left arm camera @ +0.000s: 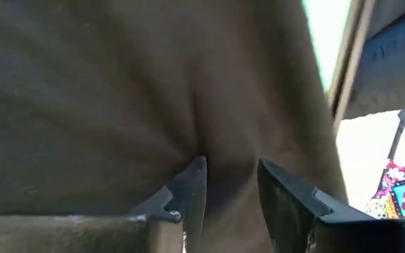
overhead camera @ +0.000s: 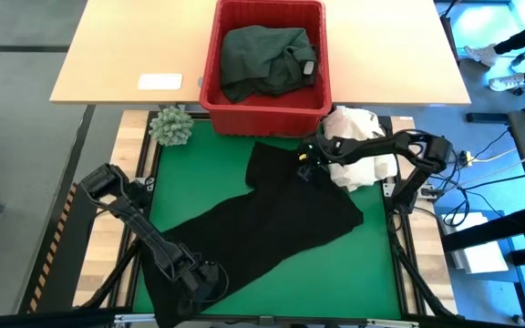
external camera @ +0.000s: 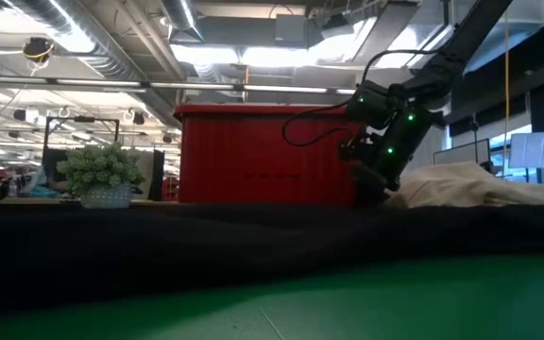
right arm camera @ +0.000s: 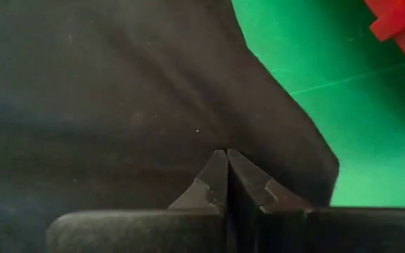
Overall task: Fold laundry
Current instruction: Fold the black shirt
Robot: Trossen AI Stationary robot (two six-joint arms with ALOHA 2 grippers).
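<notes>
A black garment point(overhead camera: 272, 219) lies spread at a slant across the green mat point(overhead camera: 217, 164), from beside the red basket point(overhead camera: 262, 120) to the near left corner. My left gripper point(overhead camera: 206, 284) is down on its near left end, open over the cloth. At the far end, next to the basket, my right gripper point(overhead camera: 306, 167) is shut at the cloth. A dark green garment point(overhead camera: 262, 59) lies bunched inside the basket. In the low view the black garment point(external camera: 206, 246) fills the foreground and the right gripper point(external camera: 371, 187) dips behind it. My left gripper's two fingers stand apart over the garment's near left end point(left arm camera: 201, 144) and slant down from above. Creases run into the gap; the cloth around it lies on the mat. My right gripper's fingertips point(right arm camera: 216, 165) meet on the garment's far end point(right arm camera: 223, 137), slanting down. The fingers hide the pinched cloth; the end lies low and flat on the mat.
A cream-white cloth heap point(overhead camera: 363, 123) sits at the mat's far right corner, under the right arm. A small potted plant point(overhead camera: 171, 126) stands at the far left corner. A white flat item point(overhead camera: 160, 82) lies on the wooden table point(overhead camera: 117, 55) behind the mat.
</notes>
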